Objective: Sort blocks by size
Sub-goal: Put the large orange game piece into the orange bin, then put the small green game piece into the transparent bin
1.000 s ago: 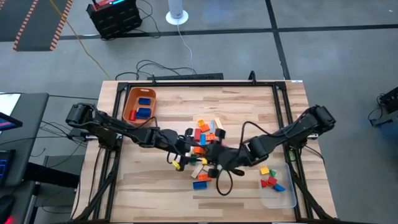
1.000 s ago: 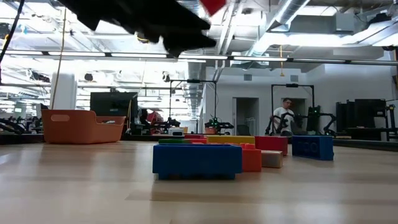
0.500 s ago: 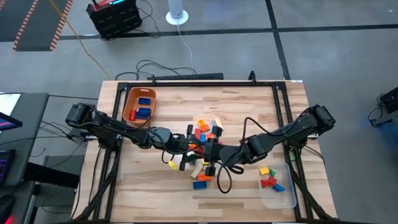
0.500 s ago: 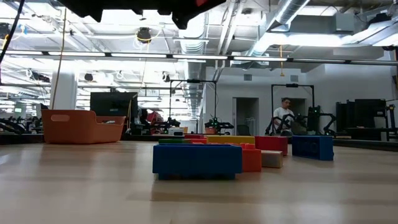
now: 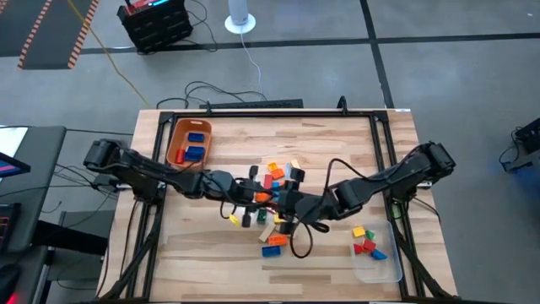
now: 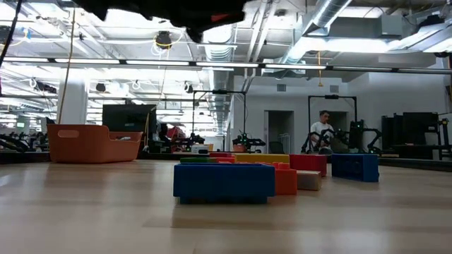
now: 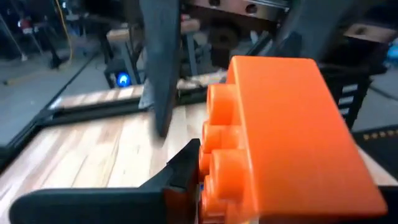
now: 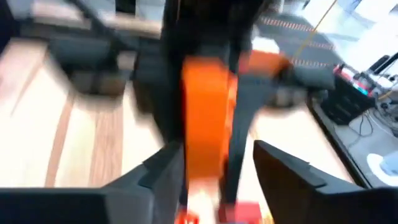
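1. Here, the left gripper (image 5: 257,196) pinches an orange block (image 7: 273,134) between its two fingers; in the left wrist view the studded brick fills the space between them, and in the high view it hangs high above the pile of blocks (image 5: 274,181).
2. The right gripper (image 5: 285,203) is right beside the left one, on the far side of the same orange block. In the right wrist view its fingers (image 8: 283,168) stand spread, apart from the brick, which is seen on edge between them.
3. Around the orange block, the pile of red, blue, orange, yellow and tan bricks lies near the middle of the wooden table (image 5: 337,143). A long blue block (image 6: 224,183) lies at the near edge of the pile.
4. Well apart from the pile, toward the left arm's corner, stands the orange bin (image 5: 175,135) with blue and red bricks inside.
5. On the other side of the pile, near the right arm, the clear tray (image 5: 384,268) holds a few small red, yellow and blue cubes.
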### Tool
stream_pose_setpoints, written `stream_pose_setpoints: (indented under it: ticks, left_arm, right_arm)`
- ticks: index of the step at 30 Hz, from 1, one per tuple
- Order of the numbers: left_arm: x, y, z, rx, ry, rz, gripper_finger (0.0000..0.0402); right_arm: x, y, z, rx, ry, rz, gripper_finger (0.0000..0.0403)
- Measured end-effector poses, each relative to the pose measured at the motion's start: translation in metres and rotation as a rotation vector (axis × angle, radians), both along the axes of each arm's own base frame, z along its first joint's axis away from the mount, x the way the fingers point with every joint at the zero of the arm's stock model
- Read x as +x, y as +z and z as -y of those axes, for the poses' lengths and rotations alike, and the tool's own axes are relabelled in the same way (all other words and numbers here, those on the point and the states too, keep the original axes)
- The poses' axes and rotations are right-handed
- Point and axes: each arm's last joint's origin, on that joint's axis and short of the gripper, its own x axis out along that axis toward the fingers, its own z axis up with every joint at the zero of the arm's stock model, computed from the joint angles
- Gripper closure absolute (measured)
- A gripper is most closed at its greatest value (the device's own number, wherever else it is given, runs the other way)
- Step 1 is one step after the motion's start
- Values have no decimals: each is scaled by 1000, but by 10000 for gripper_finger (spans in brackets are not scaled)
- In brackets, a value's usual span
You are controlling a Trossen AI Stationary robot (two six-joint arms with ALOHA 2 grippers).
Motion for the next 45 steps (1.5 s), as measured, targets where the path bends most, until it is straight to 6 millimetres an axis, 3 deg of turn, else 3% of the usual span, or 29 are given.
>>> stream_pose_setpoints:
  ticks: [4, 8, 13, 17, 24, 31, 36, 40, 45]
  left_arm:
    - [-27, 13, -8, 35, 110, -131, 317]
    - [-67, 20, -22, 94, 347, -325, 316]
    - [-113, 12, -45, 122, 780, -515, 300]
    - [-132, 3, -67, 46, 1018, -616, 305]
    - [-141, -18, -107, 22, 1257, -862, 299]
    - [-143, -43, -130, 12, 1255, -1121, 263]
    - [-143, -44, -132, 51, 1222, -1161, 247]
    - [-138, -40, -128, 56, 1187, -1093, 242]
    - [-111, -36, -107, 32, 940, -920, 242]
  right_arm:
    - [-21, 12, 4, 2, -9, -53, 150]
    - [-41, 17, 15, 26, -93, -118, 148]
    - [-42, 0, 23, 31, -175, -188, 148]
    - [-28, -32, 29, 20, -196, -205, 148]
    - [-7, -71, 28, 82, -133, -229, 148]
    - [-9, -74, 19, 81, -100, -249, 148]
    - [-17, -69, 15, 76, -86, -264, 148]
    - [-18, -70, 12, 82, -58, -286, 148]
    - [-19, -80, 11, 84, -31, -275, 148]
